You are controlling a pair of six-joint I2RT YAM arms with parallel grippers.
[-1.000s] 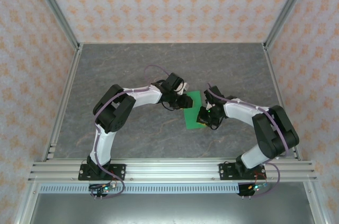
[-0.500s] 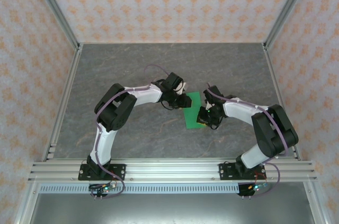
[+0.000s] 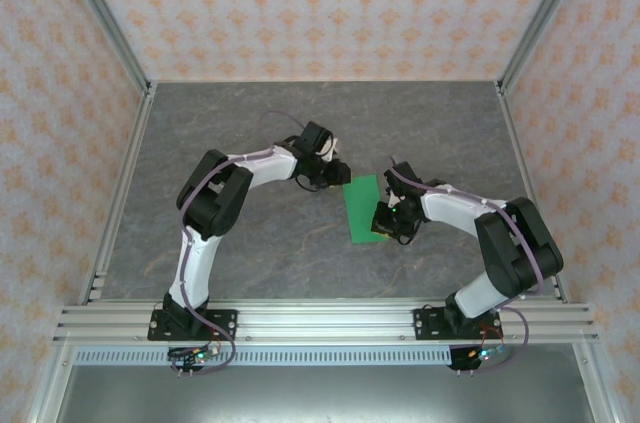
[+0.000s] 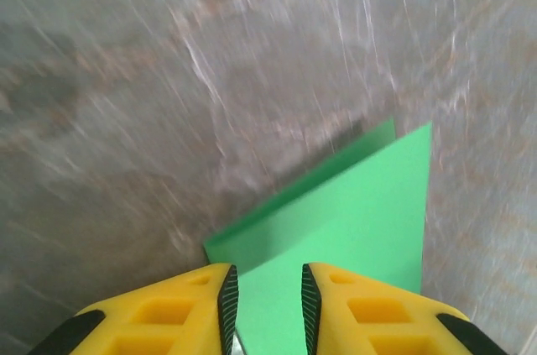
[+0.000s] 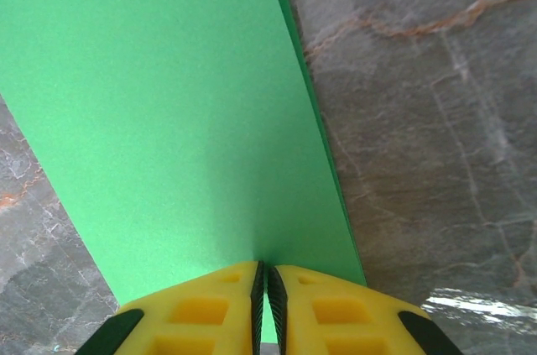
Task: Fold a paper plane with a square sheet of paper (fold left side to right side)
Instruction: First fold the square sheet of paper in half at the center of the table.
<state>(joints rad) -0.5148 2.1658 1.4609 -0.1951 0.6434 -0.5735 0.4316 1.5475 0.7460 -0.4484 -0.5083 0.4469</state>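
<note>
Green square sheet of paper point(image 3: 362, 208) sits pressed down under right fingers point(image 5: 210, 313), left fingers point(image 4: 168, 321) apart, seemingly hovering over its corner.

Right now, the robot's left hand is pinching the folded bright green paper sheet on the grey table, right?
No, the right hand presses down the folded bright green paper sheet on the grey table; the right wrist view shows it. The left hand is open.

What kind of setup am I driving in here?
Probably a lab robot test cell: a grey marbled tabletop, walled in by patterned panels between aluminium frame posts, with a mounting rail along the near edge.
</note>
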